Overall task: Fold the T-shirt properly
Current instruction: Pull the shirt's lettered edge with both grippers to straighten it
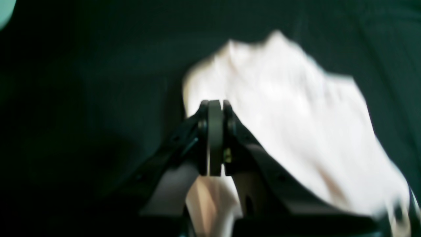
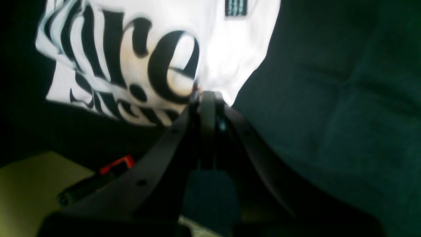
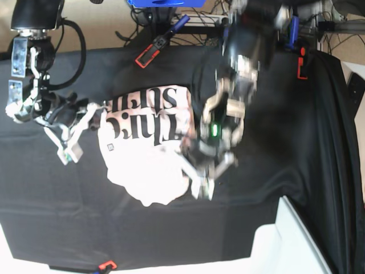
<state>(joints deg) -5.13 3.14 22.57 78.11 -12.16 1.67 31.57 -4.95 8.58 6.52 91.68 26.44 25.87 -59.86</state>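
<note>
The pale pink T-shirt [image 3: 149, 142] lies bunched on the black table cloth [image 3: 274, 142], its dark lettering facing up. My right gripper [image 3: 96, 112], at the left of the base view, is shut on the shirt's edge. The right wrist view shows its jaws [image 2: 207, 98] closed on the lettered cloth [image 2: 138, 59]. My left gripper [image 3: 194, 166], blurred, is at the shirt's right edge. In the left wrist view the left gripper [image 1: 215, 110] is shut, with plain pink cloth [image 1: 296, 115] beyond it and more visible between the fingers.
Red clamps [image 3: 147, 57] [image 3: 300, 65] [image 3: 106, 265] pin the black cloth at the table edges; one shows in the right wrist view [image 2: 116, 163]. A white surface [image 3: 296, 245] sits at the lower right. Cables and a blue item [image 3: 165, 3] lie behind the table.
</note>
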